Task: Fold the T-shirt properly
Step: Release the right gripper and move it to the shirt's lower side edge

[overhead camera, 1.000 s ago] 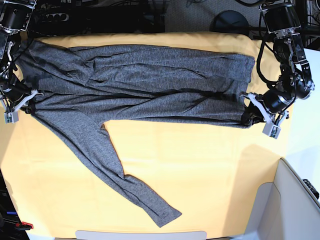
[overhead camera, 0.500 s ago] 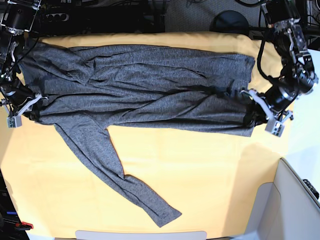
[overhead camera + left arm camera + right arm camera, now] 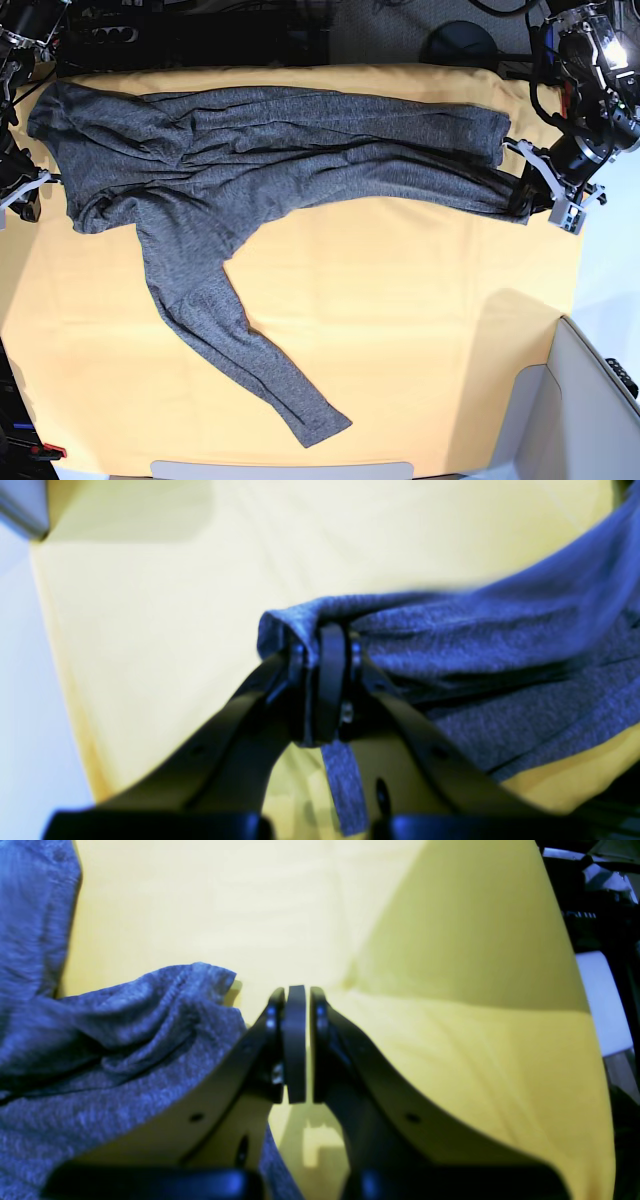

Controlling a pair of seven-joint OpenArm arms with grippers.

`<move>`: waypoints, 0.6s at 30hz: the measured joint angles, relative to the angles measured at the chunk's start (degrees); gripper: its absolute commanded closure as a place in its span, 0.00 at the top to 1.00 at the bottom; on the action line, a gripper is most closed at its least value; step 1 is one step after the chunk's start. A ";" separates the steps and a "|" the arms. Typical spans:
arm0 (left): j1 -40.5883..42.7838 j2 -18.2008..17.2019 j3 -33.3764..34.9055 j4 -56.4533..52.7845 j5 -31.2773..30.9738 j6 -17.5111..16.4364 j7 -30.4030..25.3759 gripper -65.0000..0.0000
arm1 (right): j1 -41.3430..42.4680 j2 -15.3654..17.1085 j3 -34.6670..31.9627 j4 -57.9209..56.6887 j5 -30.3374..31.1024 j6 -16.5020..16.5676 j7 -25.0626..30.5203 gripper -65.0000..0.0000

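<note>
Left fingers (image 3: 327, 645) pinch T-shirt (image 3: 280, 160) (seemingly hem).

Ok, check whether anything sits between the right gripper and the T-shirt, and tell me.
Nothing visible does. The right gripper is shut on nothing, over bare yellow-orange cloth sheet; the T-shirt lies just beside it, with only open sheet between. The left gripper is already shut on the shirt's other end.

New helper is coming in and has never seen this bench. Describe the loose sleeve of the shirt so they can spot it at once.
Start at the yellow-orange cloth sheet covering the table. The dark-grey T-shirt lies bunched along its far edge. The loose sleeve is the one long grey strip running from the shirt diagonally towards the near edge, lying alone on bare yellow.
</note>
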 measured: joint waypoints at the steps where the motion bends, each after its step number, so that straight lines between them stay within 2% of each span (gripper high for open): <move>1: 0.31 0.00 0.00 0.00 -0.04 -0.02 0.00 0.00 | -0.15 -0.02 -0.04 0.00 0.00 0.37 -0.07 0.00; 8: 2.99 0.04 0.48 -0.02 0.00 -0.02 0.11 0.00 | -0.70 -1.62 -0.22 -0.20 -0.02 0.17 0.09 0.00; 13: 3.10 1.68 0.68 -0.39 0.04 -0.02 0.09 0.00 | -0.63 -2.03 -1.38 -0.02 -0.09 0.24 -0.07 0.02; 15: 3.10 1.44 1.77 -0.44 0.11 0.00 0.09 0.00 | -0.61 -1.29 -3.65 1.42 -0.50 -0.04 -0.55 0.14; 18: 3.02 1.49 3.74 -0.44 0.17 0.00 0.07 0.00 | -0.42 -1.95 -4.22 7.52 0.33 0.50 -1.73 0.41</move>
